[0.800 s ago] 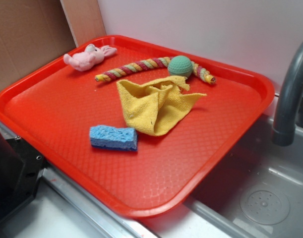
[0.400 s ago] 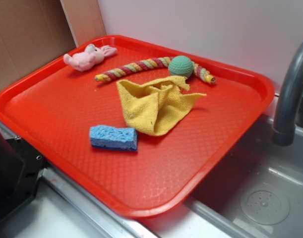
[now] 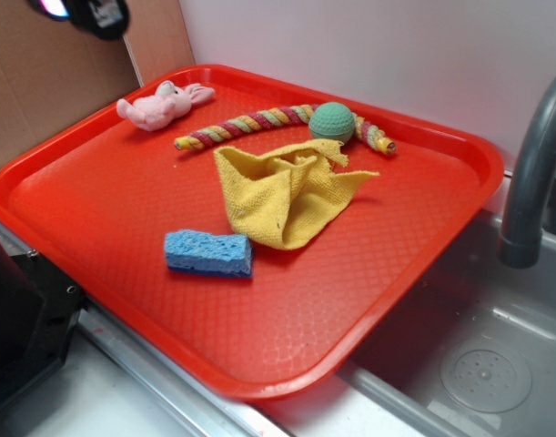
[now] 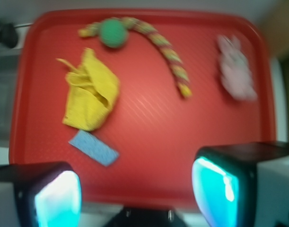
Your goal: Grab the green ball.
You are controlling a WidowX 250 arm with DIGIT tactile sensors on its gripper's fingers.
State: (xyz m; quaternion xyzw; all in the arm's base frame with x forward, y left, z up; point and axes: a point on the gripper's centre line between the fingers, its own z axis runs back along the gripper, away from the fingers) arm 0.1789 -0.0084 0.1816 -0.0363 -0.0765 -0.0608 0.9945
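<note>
The green ball [image 3: 332, 121] is small, teal and dimpled. It rests at the far side of the red tray [image 3: 123, 209], against the multicoloured rope toy [image 3: 250, 123]. In the wrist view the green ball [image 4: 112, 32] is at the top left. My gripper [image 4: 135, 191] is open and empty, high above the tray's near edge, far from the ball. Its cyan pads [image 4: 215, 189] frame the bottom of the wrist view. In the exterior view only a dark corner of the gripper [image 3: 91, 14] shows at the top left.
A crumpled yellow cloth [image 3: 282, 191] lies in front of the ball. A blue sponge [image 3: 207, 252] lies nearer. A pink plush toy [image 3: 159, 105] sits at the tray's far left. A grey faucet [image 3: 532, 173] and sink [image 3: 469, 355] are to the right.
The gripper has come into the exterior view at the top left corner. The objects on the tray have not moved.
</note>
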